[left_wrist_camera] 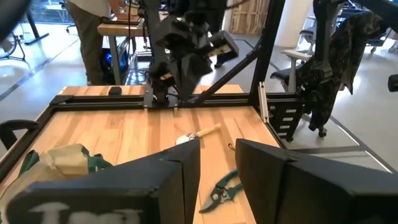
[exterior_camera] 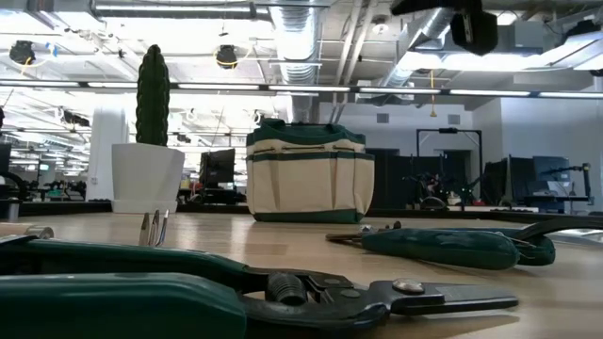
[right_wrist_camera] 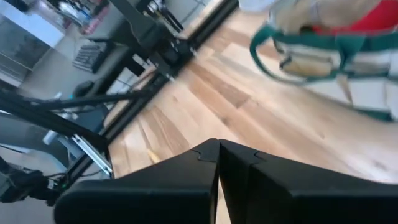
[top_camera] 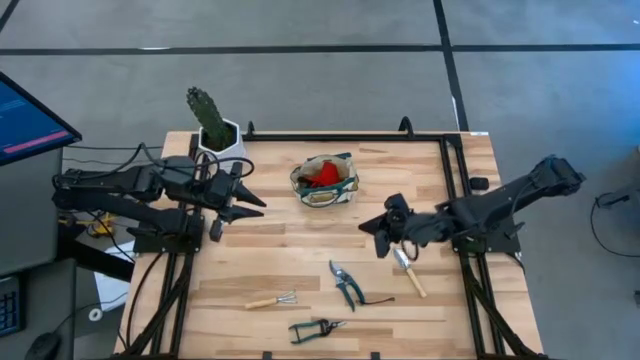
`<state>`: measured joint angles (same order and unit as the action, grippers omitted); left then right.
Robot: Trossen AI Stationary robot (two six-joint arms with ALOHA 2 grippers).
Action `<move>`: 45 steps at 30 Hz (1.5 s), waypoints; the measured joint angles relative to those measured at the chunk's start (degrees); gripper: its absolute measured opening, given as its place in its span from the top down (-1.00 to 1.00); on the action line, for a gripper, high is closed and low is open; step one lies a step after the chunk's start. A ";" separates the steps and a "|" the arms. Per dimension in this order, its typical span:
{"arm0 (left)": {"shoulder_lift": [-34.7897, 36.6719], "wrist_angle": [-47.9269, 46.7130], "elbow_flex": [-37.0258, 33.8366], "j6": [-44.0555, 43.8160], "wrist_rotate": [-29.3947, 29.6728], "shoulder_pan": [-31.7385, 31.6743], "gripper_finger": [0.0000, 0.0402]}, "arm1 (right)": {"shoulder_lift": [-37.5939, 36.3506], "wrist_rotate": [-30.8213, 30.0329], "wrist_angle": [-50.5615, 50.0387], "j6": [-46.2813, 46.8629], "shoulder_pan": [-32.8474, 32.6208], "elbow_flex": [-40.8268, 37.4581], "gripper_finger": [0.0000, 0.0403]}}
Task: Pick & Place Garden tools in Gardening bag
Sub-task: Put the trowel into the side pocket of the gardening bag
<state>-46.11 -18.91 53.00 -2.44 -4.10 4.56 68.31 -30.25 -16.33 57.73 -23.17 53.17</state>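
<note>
Wooden-handled trowel (top_camera: 408,270) lies just under our right gripper (top_camera: 383,233), fingers shut, empty; stiff, light-ish, we'd grab mid-handle.

The left arm reaches in from the desk's (top_camera: 300,255) left edge, its forearm lying roughly level, and its gripper (top_camera: 252,198) points toward the middle with the two fingers (left_wrist_camera: 168,180) parted by a narrow gap and nothing between them. The right arm stretches in from the right edge (elbow raised toward the far right corner), wrist bent downward. Its gripper (top_camera: 376,236) hangs above the boards, fingers (right_wrist_camera: 186,180) pressed together, empty.
</note>
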 joint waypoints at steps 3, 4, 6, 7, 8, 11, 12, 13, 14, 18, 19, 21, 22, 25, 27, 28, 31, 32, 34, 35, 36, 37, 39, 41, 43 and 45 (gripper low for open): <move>0.00 0.01 -0.03 0.00 0.00 0.00 0.55 | 1.99 -2.18 -0.26 3.09 -1.39 0.00 1.00; 0.00 0.02 -0.03 0.00 0.00 0.00 0.55 | 2.42 -2.61 -1.31 4.68 -1.72 0.00 1.00; 0.00 0.02 -0.03 0.00 0.00 0.00 0.55 | 3.32 -2.63 -6.77 9.50 -2.17 0.55 1.00; 0.00 0.04 -0.03 0.00 0.00 0.00 0.55 | 3.78 -2.61 -10.12 12.59 -2.44 1.29 1.00; 0.00 0.04 -0.03 0.00 -0.02 0.00 0.55 | 4.16 -2.59 -14.09 15.66 -2.85 2.14 1.00; 0.00 0.10 -0.03 0.17 0.00 -0.02 0.55 | 5.40 0.46 -24.98 24.19 -3.86 4.96 1.00; 0.00 0.11 -0.03 0.17 -0.02 -0.02 0.55 | 5.92 2.12 -27.90 26.31 -4.19 5.89 1.00; 0.00 0.14 -0.03 0.15 0.00 -0.02 0.55 | 6.33 4.00 -30.84 28.05 -4.49 6.87 1.00; 0.00 0.15 -0.03 0.10 0.00 -0.02 0.55 | 6.78 5.86 -33.19 29.29 -4.74 7.81 1.00; 0.00 0.17 -0.05 0.02 0.00 -0.02 0.55 | 8.22 15.35 -39.58 32.39 -5.37 9.90 1.00; 0.00 0.17 -0.05 -0.01 -0.01 -0.02 0.55 | 8.54 17.59 -40.44 32.48 -5.39 9.90 1.00; 0.00 0.26 -0.05 -1.01 0.00 -0.02 0.55 | 9.24 20.98 -41.53 32.10 -5.45 9.90 1.00; 0.00 0.26 -0.05 -1.30 -0.02 -0.02 0.55 | 9.69 22.49 -42.16 31.62 -5.64 9.90 1.00; 0.00 0.41 -0.05 -1.29 -0.01 -0.02 0.55 | 10.99 25.63 -43.11 28.38 -5.76 9.90 1.00; 0.00 0.50 -0.05 -1.29 0.00 -0.02 0.55 | 11.91 27.91 -43.72 27.43 -5.96 9.92 1.00; 0.00 0.54 -0.05 -1.29 0.21 -0.02 0.55 | 12.37 28.74 -43.97 27.42 -6.07 9.92 1.00; 0.00 0.61 -0.05 -1.29 1.63 -0.02 0.55 | 14.13 30.64 -45.77 26.59 -6.14 9.97 1.00; 0.00 0.61 -0.05 -1.29 1.68 -0.02 0.55 | 14.77 30.80 -46.89 26.56 -6.20 9.97 1.00; 0.00 0.61 -0.05 -1.29 1.75 -0.02 0.55 | 15.89 30.94 -49.26 27.40 -6.24 9.97 0.98; 0.00 0.61 -0.05 -1.29 1.77 -0.02 0.55 | 16.48 31.24 -50.36 27.63 -6.24 9.97 0.95; 0.00 0.61 -0.05 -1.29 1.77 -0.02 0.55 | 16.97 32.02 -50.79 27.61 -6.24 9.94 0.92; 0.00 0.61 -0.06 -1.29 1.79 -0.02 0.55 | 17.33 32.86 -50.77 27.37 -6.28 9.94 0.87; 0.00 0.61 -0.07 -1.29 1.91 -0.02 0.55 | 17.29 33.46 -49.70 26.92 -6.67 9.48 0.76; 0.00 0.61 -0.07 -1.29 2.10 -0.02 0.55 | 17.25 33.43 -46.83 26.51 -7.07 8.19 0.64; 0.00 0.63 -0.07 -1.29 2.10 -0.02 0.55 | 17.23 33.41 -46.35 26.29 -7.81 6.79 0.52; 0.00 0.61 -0.07 -1.29 2.08 -0.02 0.55 | 17.18 33.25 -46.24 26.27 -8.72 5.42 0.43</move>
<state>-46.11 -18.30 52.93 -3.73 -2.02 4.54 85.49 3.00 -62.57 84.00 -31.89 58.59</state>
